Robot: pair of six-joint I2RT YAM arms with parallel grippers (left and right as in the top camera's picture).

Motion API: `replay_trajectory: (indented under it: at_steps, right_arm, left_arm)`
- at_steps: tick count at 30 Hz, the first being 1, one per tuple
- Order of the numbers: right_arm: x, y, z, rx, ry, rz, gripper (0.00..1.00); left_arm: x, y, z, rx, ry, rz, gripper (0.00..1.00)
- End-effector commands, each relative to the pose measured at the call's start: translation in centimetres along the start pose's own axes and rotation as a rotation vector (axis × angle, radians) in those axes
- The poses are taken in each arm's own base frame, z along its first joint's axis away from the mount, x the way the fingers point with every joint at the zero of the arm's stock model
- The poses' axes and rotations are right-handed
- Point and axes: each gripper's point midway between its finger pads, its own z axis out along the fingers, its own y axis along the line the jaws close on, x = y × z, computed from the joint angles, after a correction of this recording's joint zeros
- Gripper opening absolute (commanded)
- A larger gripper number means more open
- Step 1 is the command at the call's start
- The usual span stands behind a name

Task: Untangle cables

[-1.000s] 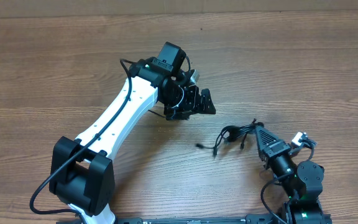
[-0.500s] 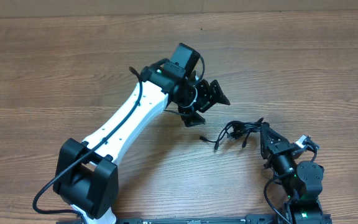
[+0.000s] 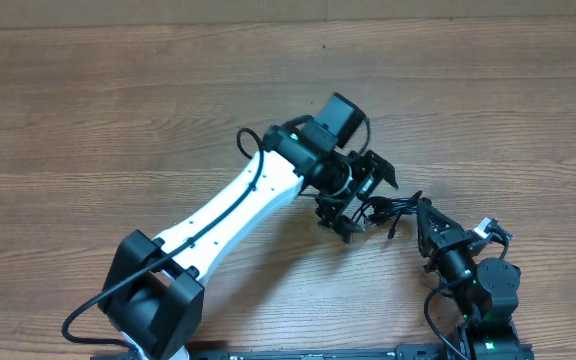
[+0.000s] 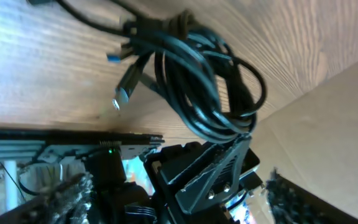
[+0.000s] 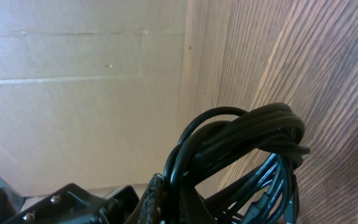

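— Cables (image 3: 390, 206), thin black knotted cords: where?
— Near right, held up above the brown wooden desk (image 3: 118, 120), anchored in the clenched right pincer (image 3: 424, 210), likely so the released left pincer (image 3: 361, 200), just beside, can pull loops.

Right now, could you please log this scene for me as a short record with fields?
surface: wooden table
target: cables, black, bunched in tangled loops
loose end: silvery plug tip sticking out of the bunch
left arm: left pincer open, at the bunch's loose ends; contact unclear
right arm: right pincer shut on the cables
task state: not yet untangled
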Motion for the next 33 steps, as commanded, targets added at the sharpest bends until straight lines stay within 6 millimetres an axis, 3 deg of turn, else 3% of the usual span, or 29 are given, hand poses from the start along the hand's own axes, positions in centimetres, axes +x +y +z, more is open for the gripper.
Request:
replay_trajectory:
  at_steps: [1, 8, 18, 22, 25, 26, 33]
  right_arm:
    - [0.6, -0.1, 0.0, -0.007, 0.034, 0.007, 0.04]
    - [1.6, 0.1, -0.1, -0.013, 0.094, 0.054, 0.04]
    - [3.6, 1.8, -0.4, -0.077, 0.214, 0.096, 0.04]
    - [3.6, 2.3, -0.5, -0.095, 0.216, 0.088, 0.04]
    - [3.7, 1.8, -0.5, -0.077, 0.219, 0.091, 0.04]
    - [3.7, 1.6, -0.4, -0.068, 0.219, 0.095, 0.04]
    - [3.1, -0.8, -0.3, 0.019, 0.179, 0.033, 0.04]
  left_arm:
    - [-0.4, -0.4, 0.5, 0.004, -0.050, -0.146, 0.89]
    - [-1.9, -0.7, 1.0, 0.041, -0.184, -0.256, 0.83]
    - [-2.9, -0.6, 3.1, 0.011, -0.162, -0.270, 0.82]
    - [-2.7, -1.0, 4.2, 0.012, -0.110, -0.244, 0.50]
    - [-3.3, -1.4, 4.3, 0.023, -0.119, -0.190, 0.11]
    - [-3.6, -1.5, 4.2, 0.027, -0.129, -0.172, 0.04]
    - [-5.0, -2.4, 3.2, 0.055, -0.148, -0.043, 0.04]
